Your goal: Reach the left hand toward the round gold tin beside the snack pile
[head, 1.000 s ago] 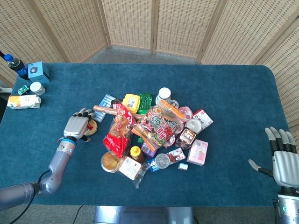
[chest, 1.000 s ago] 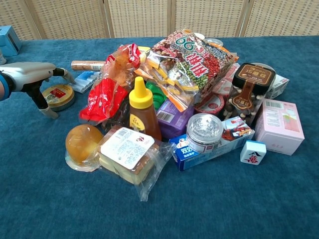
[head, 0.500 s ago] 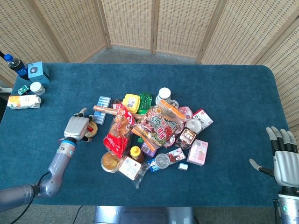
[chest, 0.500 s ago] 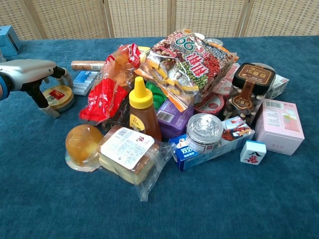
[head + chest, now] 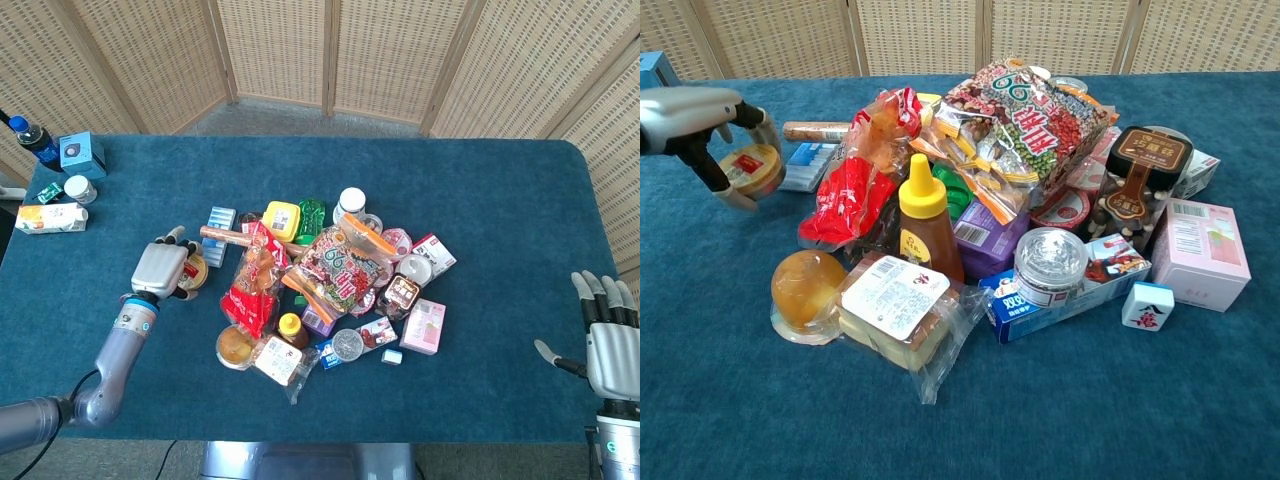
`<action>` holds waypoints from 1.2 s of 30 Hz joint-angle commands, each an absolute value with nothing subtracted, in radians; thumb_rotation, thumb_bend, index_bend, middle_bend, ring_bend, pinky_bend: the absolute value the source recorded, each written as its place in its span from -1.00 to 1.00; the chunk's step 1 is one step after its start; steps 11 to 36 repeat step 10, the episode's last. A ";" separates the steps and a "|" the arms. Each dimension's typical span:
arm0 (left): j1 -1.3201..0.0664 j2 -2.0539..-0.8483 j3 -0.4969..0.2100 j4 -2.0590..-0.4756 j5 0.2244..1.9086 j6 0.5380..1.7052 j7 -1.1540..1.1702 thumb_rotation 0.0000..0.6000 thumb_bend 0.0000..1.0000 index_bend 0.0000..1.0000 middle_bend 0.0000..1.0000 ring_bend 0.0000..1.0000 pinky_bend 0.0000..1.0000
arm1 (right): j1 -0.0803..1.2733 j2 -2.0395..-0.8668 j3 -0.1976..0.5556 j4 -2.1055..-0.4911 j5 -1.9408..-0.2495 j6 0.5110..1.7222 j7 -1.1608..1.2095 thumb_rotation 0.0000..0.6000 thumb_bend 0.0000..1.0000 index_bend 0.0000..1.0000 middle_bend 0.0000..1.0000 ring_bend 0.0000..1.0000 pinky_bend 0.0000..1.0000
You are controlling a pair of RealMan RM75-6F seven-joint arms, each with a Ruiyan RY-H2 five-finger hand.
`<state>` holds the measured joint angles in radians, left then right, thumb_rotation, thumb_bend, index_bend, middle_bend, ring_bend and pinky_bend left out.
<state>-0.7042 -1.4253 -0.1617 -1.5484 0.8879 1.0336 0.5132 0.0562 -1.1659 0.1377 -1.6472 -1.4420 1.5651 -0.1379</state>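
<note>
Fingers of the left hand wrap the tin from both sides, the thumb curling under its near edge and the rest arched over the far side, so the reach itself looks complete and a grip appears to have formed. In the chest view the tin seems tipped toward the camera and raised a little off the blue bench, though whether it has fully cleared the cloth cannot be told. From overhead the left hand covers most of the tin, leaving only a gold sliver showing at the pile's left edge, just beside a red snack bag.

By the task's wording, nothing plainly remains beyond holding steady; a lift is already under way, and any carry would be a further step.

Round and shallow, the tin has a gold rim and side wall and a lid bearing a red label, its print too small to read. It looks rigid and light, likely easy to hold by its rim.

Across the bench, the right hand hangs at the near right corner, fingers spread and holding nothing, well apart from the pile.
</note>
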 commanded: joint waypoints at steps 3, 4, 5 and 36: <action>-0.699 -1.350 -0.186 -1.649 0.893 1.076 0.528 1.00 -0.99 0.04 0.02 -0.72 -0.48 | 0.056 -1.166 0.136 -1.649 -1.445 1.565 -0.141 0.65 -1.00 -1.00 -1.00 -1.00 -1.00; -0.698 -1.334 -0.191 -1.672 0.896 1.086 0.531 1.00 -0.99 0.04 0.02 -0.72 -0.48 | 0.056 -1.166 0.135 -1.649 -1.446 1.565 -0.142 0.65 -1.00 -1.00 -1.00 -1.00 -1.00; -0.698 -1.323 -0.194 -1.688 0.899 1.093 0.533 1.00 -0.99 0.04 0.02 -0.72 -0.48 | 0.056 -1.167 0.135 -1.650 -1.447 1.566 -0.144 0.65 -1.00 -1.00 -1.00 -1.00 -1.00; -0.701 -1.280 -0.204 -1.741 0.901 1.116 0.553 1.00 -1.00 0.04 0.02 -0.72 -0.48 | 0.056 -1.168 0.133 -1.654 -1.452 1.568 -0.151 0.66 -1.00 -1.00 -1.00 -1.00 -1.00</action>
